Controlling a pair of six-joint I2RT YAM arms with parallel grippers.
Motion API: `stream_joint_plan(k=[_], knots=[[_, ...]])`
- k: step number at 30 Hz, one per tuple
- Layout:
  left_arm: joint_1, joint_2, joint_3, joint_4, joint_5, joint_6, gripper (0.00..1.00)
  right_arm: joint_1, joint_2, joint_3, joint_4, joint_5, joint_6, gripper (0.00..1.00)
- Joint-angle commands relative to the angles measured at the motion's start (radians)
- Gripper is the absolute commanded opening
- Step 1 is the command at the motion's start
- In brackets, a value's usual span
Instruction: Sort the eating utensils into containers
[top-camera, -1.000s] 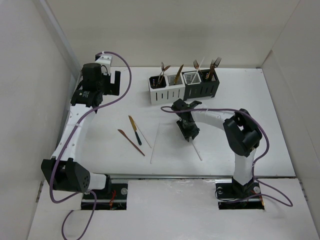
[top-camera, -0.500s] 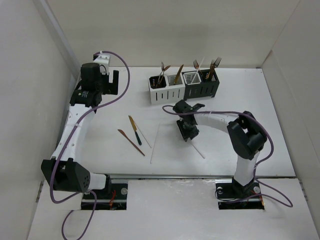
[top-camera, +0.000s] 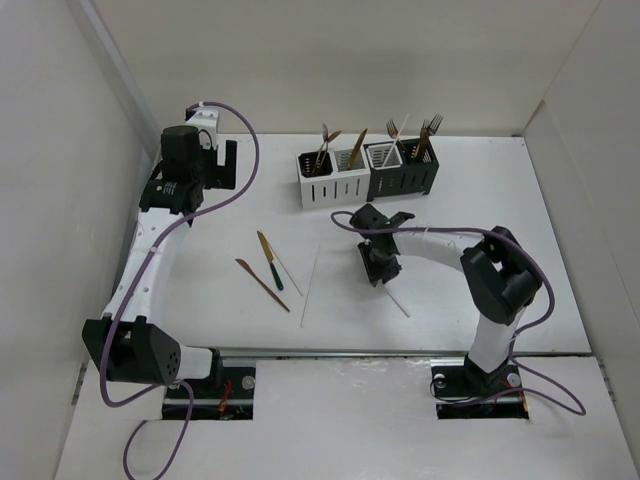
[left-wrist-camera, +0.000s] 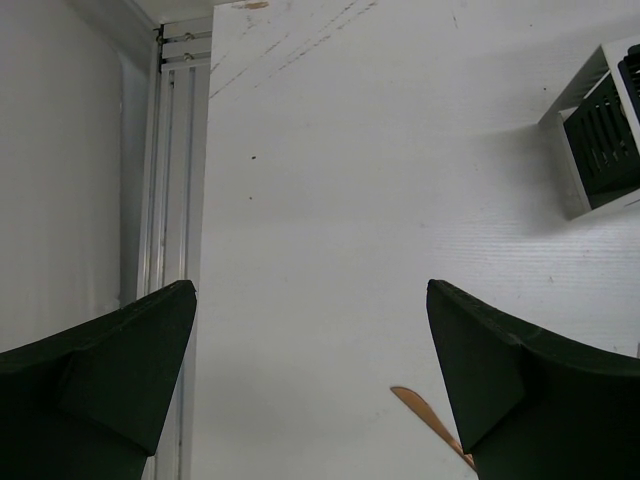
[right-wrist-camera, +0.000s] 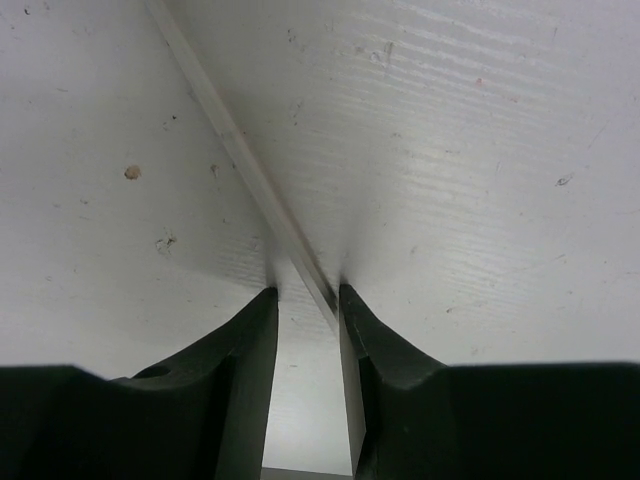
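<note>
right gripper (right-wrist-camera: 307, 292): white chopstick (right-wrist-camera: 238, 150) straddled by narrowly parted fingers, aligned for pinching | left gripper (left-wrist-camera: 310, 290): fingers spread wide, empty, parked upper left of top view

A white table (top-camera: 200, 235), a white box (top-camera: 332, 188) and a black box (top-camera: 404, 181) both patterned with slots, a white chopstick (top-camera: 310, 286), a gold knife (top-camera: 269, 260) with a dark handle, a copper knife (top-camera: 262, 285), and purple cables (top-camera: 260, 158).

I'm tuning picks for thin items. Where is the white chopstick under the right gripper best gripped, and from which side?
I'd pinch the white chopstick across its shaft near the end, coming straight down. It lies flat on the table, so only its two long sides offer purchase. The right gripper has its fingers straddling it this way.
</note>
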Motion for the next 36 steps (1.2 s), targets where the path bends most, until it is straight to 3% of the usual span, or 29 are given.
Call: stream_joint_plan(k=[1, 7, 9, 13, 16, 20, 22, 27, 36], knots=[[0.017, -0.027, 0.021, 0.019, -0.015, -0.028, 1.00, 0.025, 0.082, -0.126, -0.018, -0.061, 0.077, 0.36], [0.017, -0.027, 0.021, 0.019, -0.004, -0.028, 1.00, 0.056, 0.071, -0.152, -0.018, -0.072, 0.106, 0.22], [0.017, -0.018, 0.030, 0.019, -0.004, -0.028, 1.00, 0.065, 0.083, -0.152, -0.018, -0.072, 0.106, 0.22], [0.017, -0.018, 0.030, 0.010, -0.004, -0.028, 1.00, 0.075, 0.092, -0.172, -0.038, -0.091, 0.115, 0.37], [0.017, -0.018, 0.030, 0.010, 0.005, -0.028, 1.00, 0.085, 0.071, -0.195, -0.038, -0.101, 0.135, 0.39], [0.017, -0.018, 0.030, 0.010, 0.014, -0.028, 1.00, 0.085, 0.101, -0.195, -0.015, -0.111, 0.135, 0.20], [0.017, -0.018, 0.030, 0.010, 0.014, -0.028, 1.00, 0.085, 0.115, -0.195, -0.004, -0.111, 0.135, 0.00], [0.017, -0.018, 0.030, 0.010, 0.014, -0.028, 1.00, 0.085, 0.125, -0.219, 0.049, -0.097, 0.135, 0.00], [0.026, -0.018, 0.030, 0.010, 0.014, -0.028, 1.00, 0.118, -0.193, -0.071, -0.020, 0.172, 0.071, 0.00]])
